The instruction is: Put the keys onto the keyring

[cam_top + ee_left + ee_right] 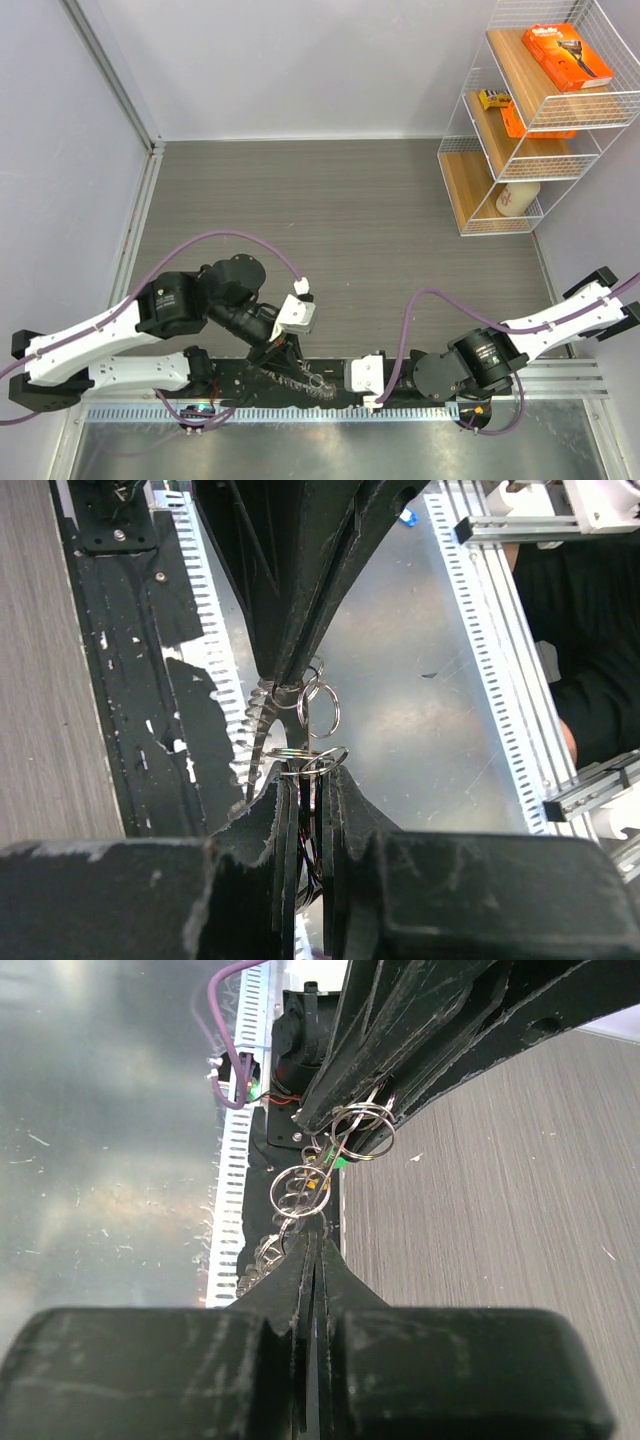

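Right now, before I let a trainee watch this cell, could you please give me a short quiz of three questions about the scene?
1. Fill in: the flat box on the top level of the wire shelf is ____ in colour.
2. Where is the keyring? A: on the wire shelf. B: under the flat box. C: pinched between the left end effector and the right end effector.
3. True or false: the right end effector is open and holds nothing.

Key: 1 orange. 2 C. 3 false; it is shut on the keyring.
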